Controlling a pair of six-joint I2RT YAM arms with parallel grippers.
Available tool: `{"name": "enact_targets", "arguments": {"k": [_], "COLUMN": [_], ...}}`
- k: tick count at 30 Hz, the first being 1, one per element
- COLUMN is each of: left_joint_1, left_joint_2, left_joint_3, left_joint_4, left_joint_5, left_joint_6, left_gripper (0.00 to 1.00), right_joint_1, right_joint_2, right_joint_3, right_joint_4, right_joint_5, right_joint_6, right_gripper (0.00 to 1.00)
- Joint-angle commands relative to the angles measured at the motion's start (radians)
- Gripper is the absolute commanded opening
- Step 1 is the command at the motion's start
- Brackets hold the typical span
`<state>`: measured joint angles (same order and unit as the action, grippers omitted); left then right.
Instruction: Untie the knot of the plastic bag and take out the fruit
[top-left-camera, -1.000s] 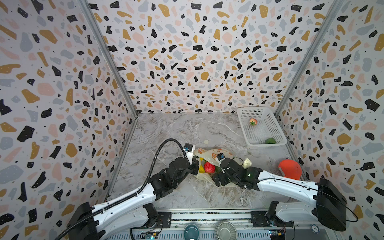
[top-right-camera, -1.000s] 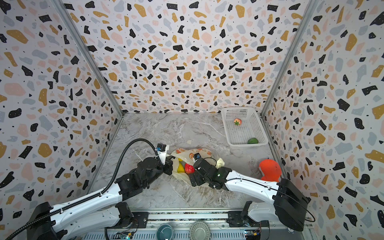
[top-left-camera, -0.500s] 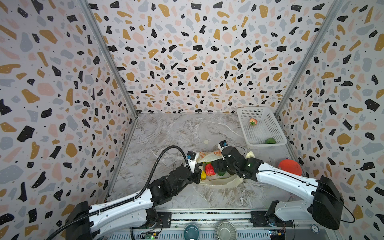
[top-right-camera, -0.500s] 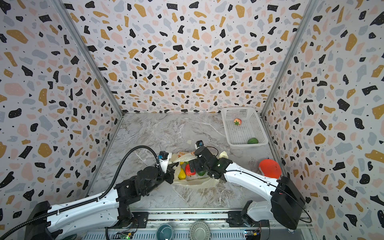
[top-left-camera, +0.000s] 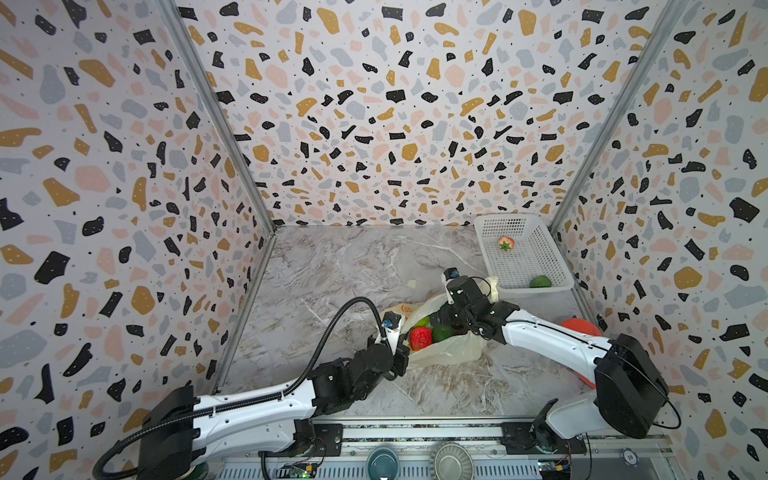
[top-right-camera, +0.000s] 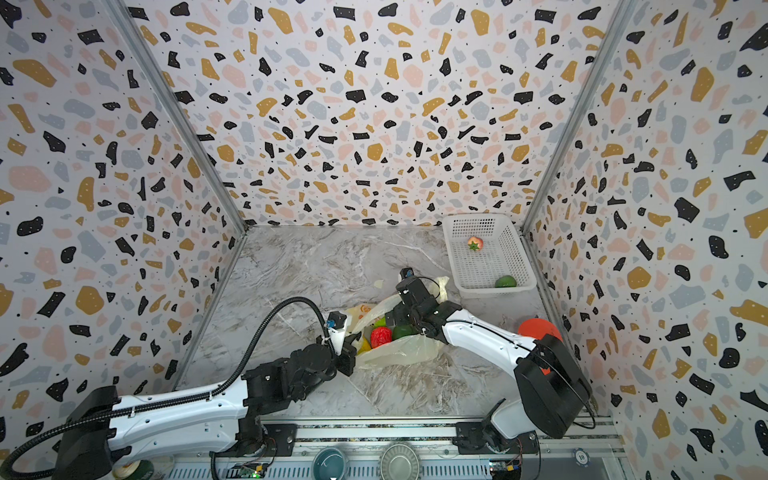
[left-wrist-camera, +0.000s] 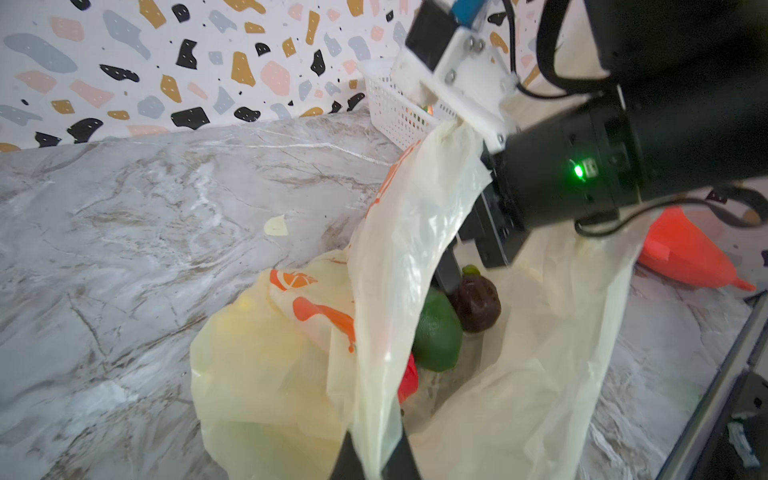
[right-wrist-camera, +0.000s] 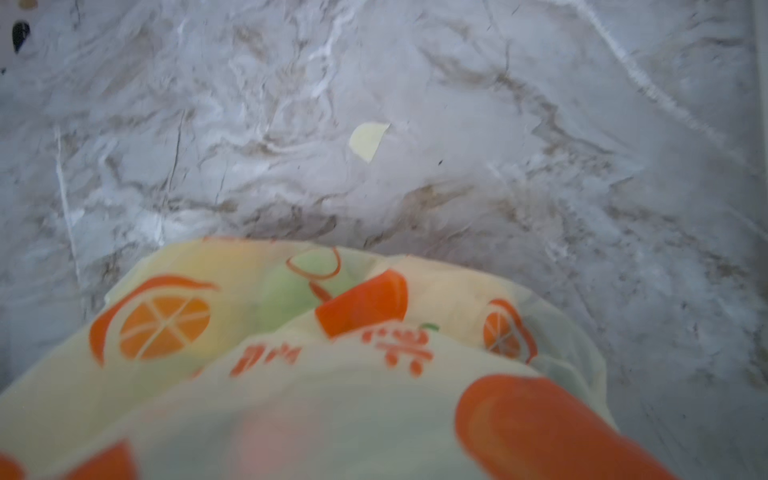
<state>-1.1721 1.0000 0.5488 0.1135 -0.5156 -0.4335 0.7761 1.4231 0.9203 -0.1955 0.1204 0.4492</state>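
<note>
Pale-yellow plastic bag (top-left-camera: 451, 353) gapes, unknotted (basket (top-left-camera: 523, 257) holds two fruits (top-left-camera: 505, 243)); more fruit (top-left-camera: 419, 337) waits inside. Your left tool (left-wrist-camera: 372, 455) clamps its film; your right tool (top-left-camera: 441, 321) sits inside, spread apart.

Both top views are bright and evenly lit by soft, diffuse light. Only faint shadows fall on the tabletop (top-left-camera: 332, 266), and the walls (top-left-camera: 124, 166) bow outward toward the frame edges. In the left wrist view the bag (left-wrist-camera: 415, 232) carries a mild sheen, and its nearest folds are blurred. The right wrist view is soft throughout, with the bag out of focus close against the lens.
</note>
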Motion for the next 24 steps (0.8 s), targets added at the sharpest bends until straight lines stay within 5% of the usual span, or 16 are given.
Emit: {"name": "enact_targets", "arguments": {"k": [1, 24], "left_joint_1": [0.011, 0.123], "left_joint_2": [0.049, 0.048], "left_joint_3": [0.104, 0.181], "left_joint_4": [-0.017, -0.045], "left_joint_5": [-0.05, 0.052], "left_joint_6": [-0.024, -0.061], "left_gripper": [0.0, 0.0], "right_joint_1": [0.058, 0.383], "right_joint_2": [-0.114, -0.332], "right_joint_3": [-0.023, -0.15], "right_joint_4": [-0.114, -0.2], "right_joint_5": [0.01, 0.257], "right_joint_6": [-0.045, -0.114], "right_gripper": [0.99, 0.98]}}
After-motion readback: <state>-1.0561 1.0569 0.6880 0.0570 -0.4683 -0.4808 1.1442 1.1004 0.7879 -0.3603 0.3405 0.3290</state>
